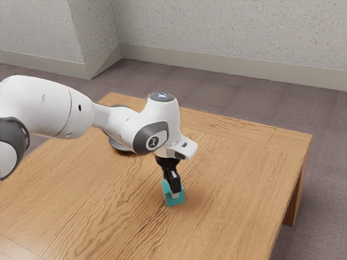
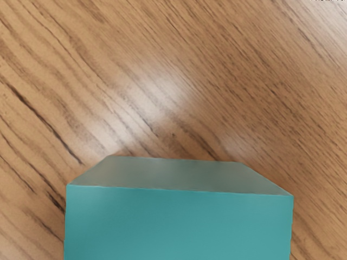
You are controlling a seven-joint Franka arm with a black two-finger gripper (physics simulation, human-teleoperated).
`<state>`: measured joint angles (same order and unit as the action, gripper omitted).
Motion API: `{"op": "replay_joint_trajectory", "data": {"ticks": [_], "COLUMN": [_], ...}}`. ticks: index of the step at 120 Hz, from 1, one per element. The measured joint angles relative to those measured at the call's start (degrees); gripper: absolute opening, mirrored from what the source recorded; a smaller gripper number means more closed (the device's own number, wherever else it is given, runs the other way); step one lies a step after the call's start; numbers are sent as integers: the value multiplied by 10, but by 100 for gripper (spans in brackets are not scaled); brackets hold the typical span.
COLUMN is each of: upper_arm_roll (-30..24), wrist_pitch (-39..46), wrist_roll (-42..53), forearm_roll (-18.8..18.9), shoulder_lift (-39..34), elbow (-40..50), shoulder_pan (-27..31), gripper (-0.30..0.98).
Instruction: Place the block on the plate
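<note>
In the exterior view, the black gripper (image 1: 172, 186) points down at the teal block (image 1: 178, 202) and overlaps its upper part. Part of the block is hidden behind the gripper, and how the two meet cannot be made out. From the wrist view, the teal block (image 2: 179, 225) is large and close under the hand, one greyish side turned toward the wood. Whether it rests on the table or hangs just above it is unclear. A dark, round plate-like thing (image 1: 122, 147) lies partly hidden behind the arm.
The wooden table (image 1: 238, 179) extends around the block, with its edge and a leg at the exterior view's right. The white arm passes above the dark round thing. Behind the table are carpet and a speckled wall.
</note>
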<state>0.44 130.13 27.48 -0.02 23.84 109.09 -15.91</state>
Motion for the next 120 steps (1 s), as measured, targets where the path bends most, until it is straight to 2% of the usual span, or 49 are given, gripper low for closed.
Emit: {"op": "replay_joint_trajectory", "data": {"ticks": [27, 40, 49, 62, 89, 120], "upper_arm_roll": [0, 0, 0, 0, 1, 4], "wrist_pitch": [21, 25, 27, 25, -13, -68], "wrist_roll": [-12, -16, -20, -25, -32, -35], "forearm_roll": [-1, 0, 2, 4, 3, 3], "shoulder_lift": [23, 23, 22, 15, -56, -73], "elbow": [0, 0, -1, -1, -3, -69], "shoulder_pan": [-1, -2, -2, -2, 7, 77], "gripper": [68, 44, 38, 37, 38, 38]}}
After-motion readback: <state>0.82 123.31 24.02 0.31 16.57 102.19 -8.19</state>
